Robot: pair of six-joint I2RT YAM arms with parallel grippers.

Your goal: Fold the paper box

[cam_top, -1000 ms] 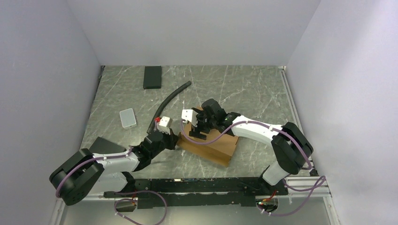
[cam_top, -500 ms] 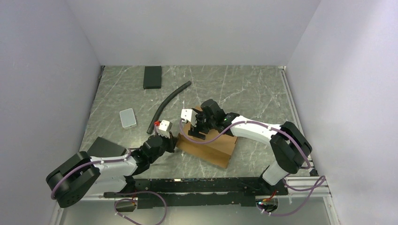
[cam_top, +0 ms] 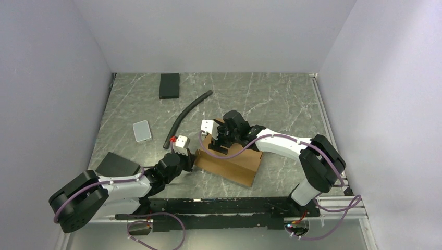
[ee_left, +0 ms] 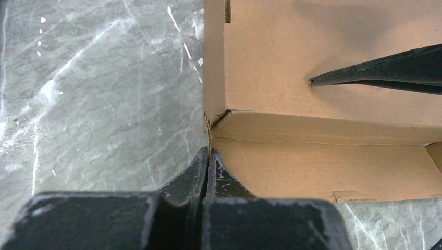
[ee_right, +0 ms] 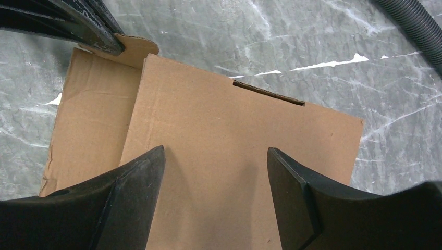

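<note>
The paper box is brown cardboard, partly folded, at the table's middle front. In the left wrist view its panel and a side wall meet at a corner. My left gripper is shut, its tips pinching the thin cardboard edge at that left corner. My right gripper is open and hangs over the box's top panel, one finger on each side, holding nothing. One right finger shows in the left wrist view. The left gripper's fingers show by a small flap.
A small black flat block lies at the back left. A black ribbed hose runs diagonally behind the box. A small pale card and a dark slab lie at the left. Walls close three sides.
My left arm has drawn back toward its base, and the gripper with the box's left corner has shifted slightly left. The right gripper has barely moved.
</note>
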